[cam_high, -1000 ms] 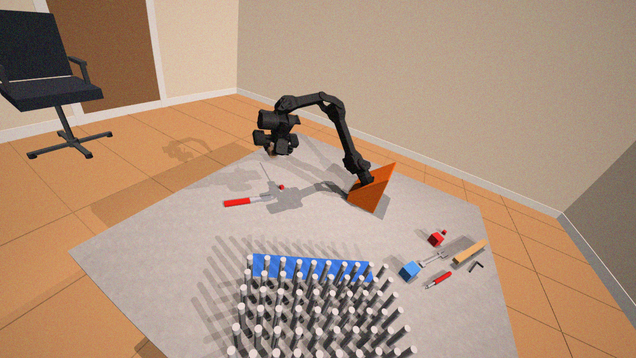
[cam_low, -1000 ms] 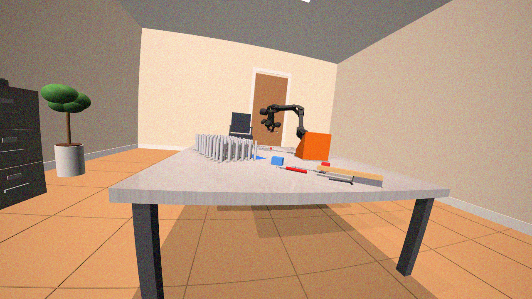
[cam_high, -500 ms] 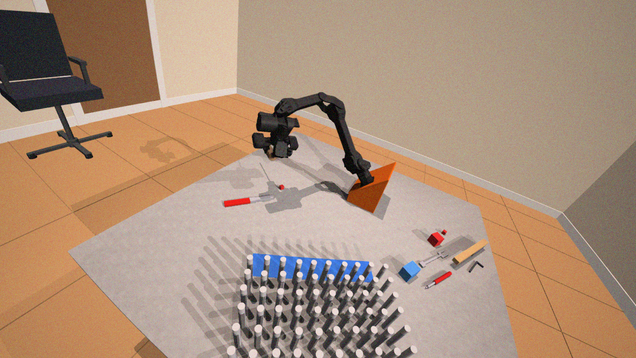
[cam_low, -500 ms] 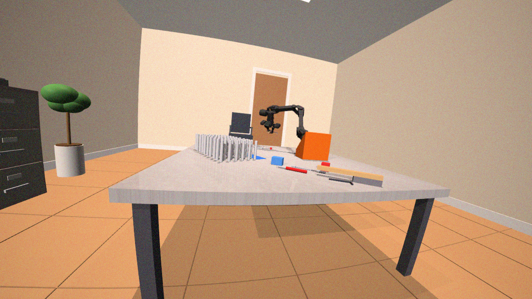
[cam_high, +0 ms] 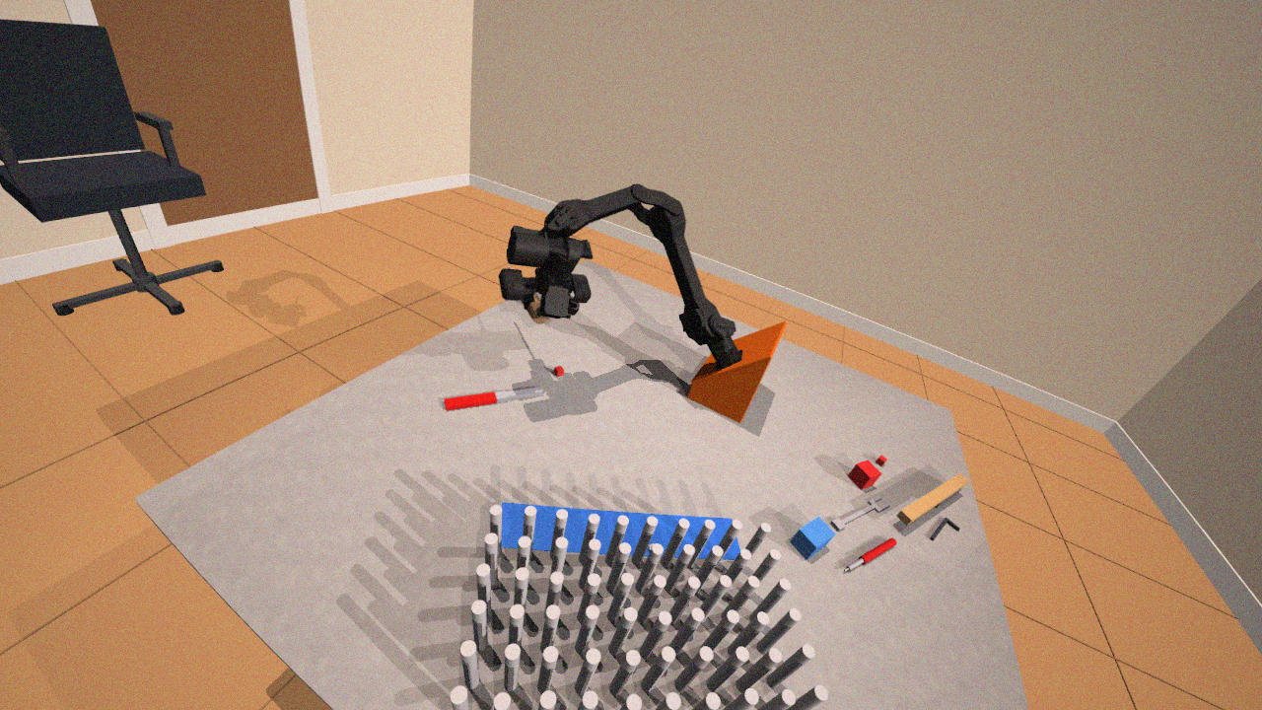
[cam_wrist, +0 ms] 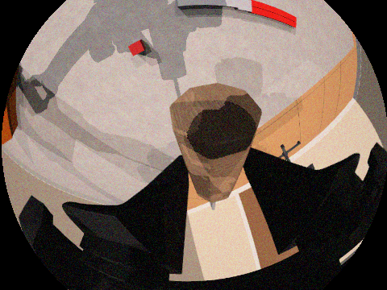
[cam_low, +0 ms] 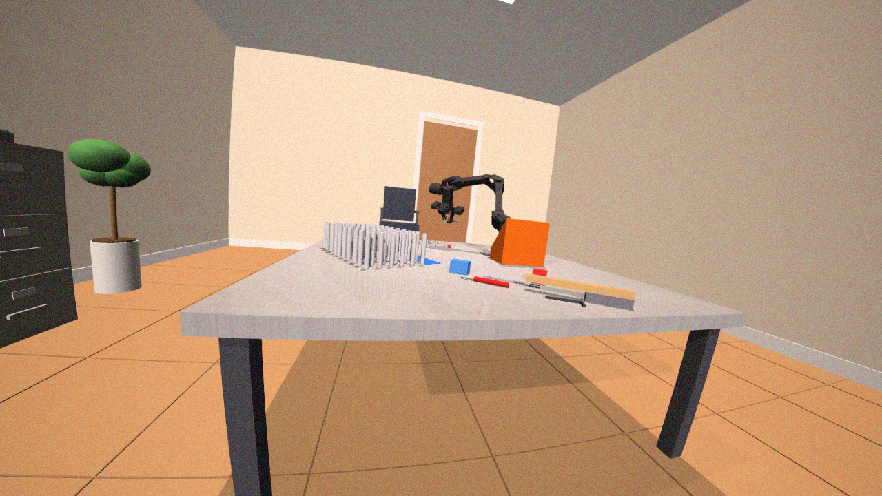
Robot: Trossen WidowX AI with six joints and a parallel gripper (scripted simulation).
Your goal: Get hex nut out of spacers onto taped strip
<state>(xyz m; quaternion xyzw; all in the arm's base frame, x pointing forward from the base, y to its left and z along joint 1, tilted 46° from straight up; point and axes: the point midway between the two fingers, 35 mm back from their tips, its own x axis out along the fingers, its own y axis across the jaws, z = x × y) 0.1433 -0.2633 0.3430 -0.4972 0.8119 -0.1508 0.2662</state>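
My gripper [cam_high: 539,307] [cam_low: 446,213] [cam_wrist: 214,156] hangs above the far left part of the table, far from the spacers. It is shut on a brown wooden tool handle [cam_high: 532,306] [cam_wrist: 218,140], seen end-on in the wrist view. A thin grey rod [cam_high: 525,340] [cam_wrist: 176,86] shows just below it; I cannot tell whether it touches the table. The field of standing grey spacers [cam_high: 617,608] [cam_low: 370,246] fills the near side. The blue taped strip [cam_high: 546,523] [cam_low: 431,261] lies along its far edge. The hex nut is hidden among the spacers.
A red-handled tool [cam_high: 489,398] [cam_wrist: 253,6] and a small red piece [cam_high: 557,371] [cam_wrist: 137,48] lie under the gripper. An orange block [cam_high: 736,380] [cam_low: 521,243] stands at the arm's base. On the right lie a red cube [cam_high: 865,473], blue cube [cam_high: 811,536], wooden stick [cam_high: 932,498], red pen [cam_high: 874,554] and hex key [cam_high: 942,528].
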